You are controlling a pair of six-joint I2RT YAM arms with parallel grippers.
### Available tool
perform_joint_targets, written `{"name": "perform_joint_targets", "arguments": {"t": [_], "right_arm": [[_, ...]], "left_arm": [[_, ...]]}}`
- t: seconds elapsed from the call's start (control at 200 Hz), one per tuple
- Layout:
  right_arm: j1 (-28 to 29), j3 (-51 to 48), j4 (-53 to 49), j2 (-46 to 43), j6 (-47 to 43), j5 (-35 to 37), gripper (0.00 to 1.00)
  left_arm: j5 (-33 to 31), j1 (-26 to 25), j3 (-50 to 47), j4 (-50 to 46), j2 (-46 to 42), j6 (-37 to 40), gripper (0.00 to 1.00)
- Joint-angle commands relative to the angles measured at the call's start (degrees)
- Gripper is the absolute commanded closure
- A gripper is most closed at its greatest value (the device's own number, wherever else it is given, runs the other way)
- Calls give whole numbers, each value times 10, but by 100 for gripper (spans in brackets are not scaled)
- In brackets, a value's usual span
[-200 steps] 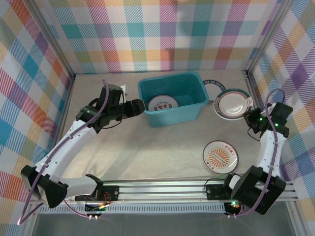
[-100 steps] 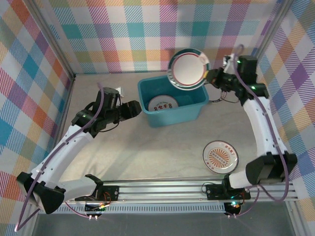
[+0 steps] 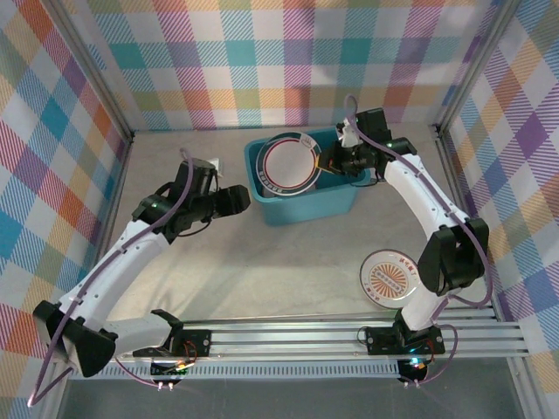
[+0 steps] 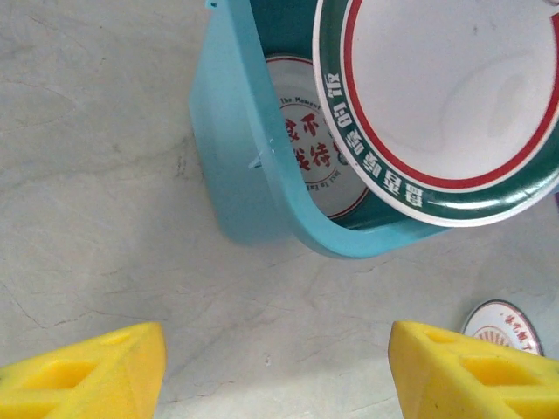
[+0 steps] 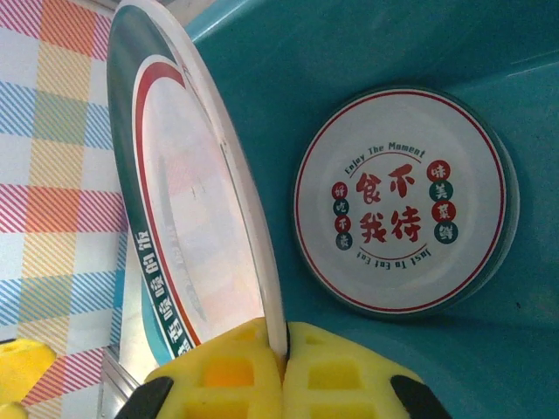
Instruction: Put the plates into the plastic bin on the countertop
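The right tool (image 3: pixel 323 161) is clamped on the rim of a green-rimmed plate (image 3: pixel 288 162). In the right wrist view its yellow fingers (image 5: pixel 231 367) press together on the plate's thin white edge, so the right tool (image 5: pixel 284 349) stands narrow with the dish between its pads. The green-rimmed plate (image 5: pixel 188 227) is tilted moderately. It hangs over the opening of the plastic bin (image 3: pixel 306 205) toward its left half, with the white centre turned up to the overhead camera. Flat on the bin's floor lies a red-lettered plate (image 5: pixel 403 201), apart from the held one. The left wrist view shows the same red-lettered plate (image 4: pixel 306 157) partly covered by the green-rimmed plate (image 4: pixel 437 105), whose lower rim crosses the wall of the plastic bin (image 4: pixel 231 166). The left tool (image 3: pixel 236 198) hovers over the beige surface (image 3: pixel 262 271) just left of the bin, its yellow fingers (image 4: pixel 79 367) spread wide with nothing between them. An orange sunburst plate (image 3: pixel 390 279) rests flat on the surface well in front of the bin, near the right arm's base.
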Motion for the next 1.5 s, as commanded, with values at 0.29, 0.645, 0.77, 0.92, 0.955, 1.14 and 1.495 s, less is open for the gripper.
{"name": "perform_joint_targets", "arguments": {"t": [0.29,0.645,0.77,0.92,0.955,1.14,1.495], "right_arm": [[-2,66,-38,101,-49,-17,100],[-11,141,-75,187,-47,-50,100],[-13,140,-83,202,-52,-26,100],[-15,144,-84,217,-62,-11,100],[-15,143,-85,221,-61,-12,100],[-16,123,-66,233,-56,-14,100],[-17,124,-55,261,-53,-8,95]], "left_arm": [[-7,15,56,38,87,49,32],[-11,26,75,36,113,43,31],[-4,30,92,33,129,43,31],[4,30,108,27,143,44,31],[4,30,110,26,146,44,31],[8,31,112,24,149,40,31],[10,31,110,25,150,30,31]]}}
